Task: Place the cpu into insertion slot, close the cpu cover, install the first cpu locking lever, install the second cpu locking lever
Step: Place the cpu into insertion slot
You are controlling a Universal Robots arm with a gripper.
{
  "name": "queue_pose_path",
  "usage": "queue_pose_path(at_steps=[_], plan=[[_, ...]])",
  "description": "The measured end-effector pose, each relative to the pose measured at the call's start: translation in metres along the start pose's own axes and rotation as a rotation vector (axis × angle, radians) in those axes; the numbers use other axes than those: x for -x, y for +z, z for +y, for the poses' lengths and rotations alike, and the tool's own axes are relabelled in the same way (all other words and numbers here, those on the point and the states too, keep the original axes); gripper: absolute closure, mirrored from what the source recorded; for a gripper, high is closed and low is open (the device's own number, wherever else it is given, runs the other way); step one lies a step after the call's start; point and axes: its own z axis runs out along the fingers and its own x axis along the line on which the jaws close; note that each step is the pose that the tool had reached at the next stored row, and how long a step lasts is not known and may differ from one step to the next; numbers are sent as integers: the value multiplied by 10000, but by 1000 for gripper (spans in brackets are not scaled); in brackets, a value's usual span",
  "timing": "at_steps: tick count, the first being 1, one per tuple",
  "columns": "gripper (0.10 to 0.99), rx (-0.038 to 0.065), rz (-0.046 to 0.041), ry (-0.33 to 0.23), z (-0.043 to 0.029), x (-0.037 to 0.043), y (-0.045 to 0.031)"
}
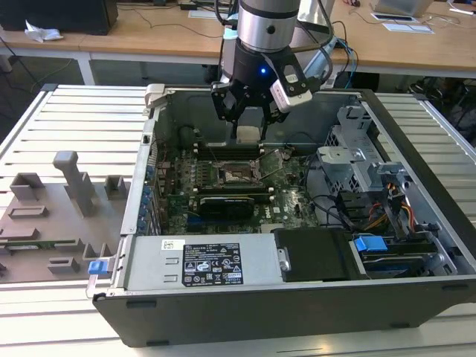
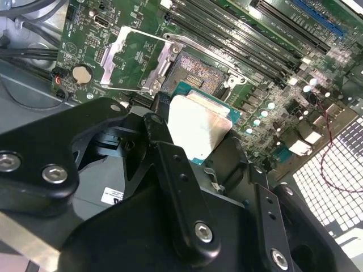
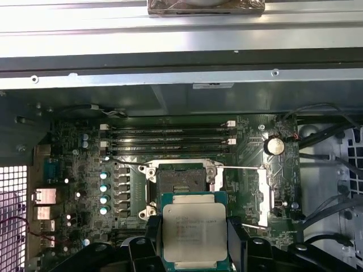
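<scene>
- Computer case: lies open on its side. The motherboard covers its floor on the exterior view's left, up to the far wall.
- Claw: hangs inside the case near the far wall, above the motherboard. Its fingers are pinched on two opposite edges of the cpu.
- Cpu cover: swung open and lying back beside the slot, so it leaves the pin field bare. It is also seen in the second wrist view.
- Insertion slot: empty, with dark pins exposed, and sits next to the long memory slots. It is seen in the exterior view at.
- Cpu: metal top faces up and the green rim shows. It is carried in the claw above the board and is clear of the slot.
- Key relation: the slot lies below the chip and a little ahead of it, toward the memory slots.
- In the first wrist view the chip's leading edge overlaps the slot's near border. Chip edges look roughly parallel to slot edges.
- Any tilt of the chip cannot be told.
</scene>
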Motion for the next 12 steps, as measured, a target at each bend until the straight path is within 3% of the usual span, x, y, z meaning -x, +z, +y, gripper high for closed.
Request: queue_pose_path(at_steps=[12], plan=[[541,0,0,0,-8,6,97]])
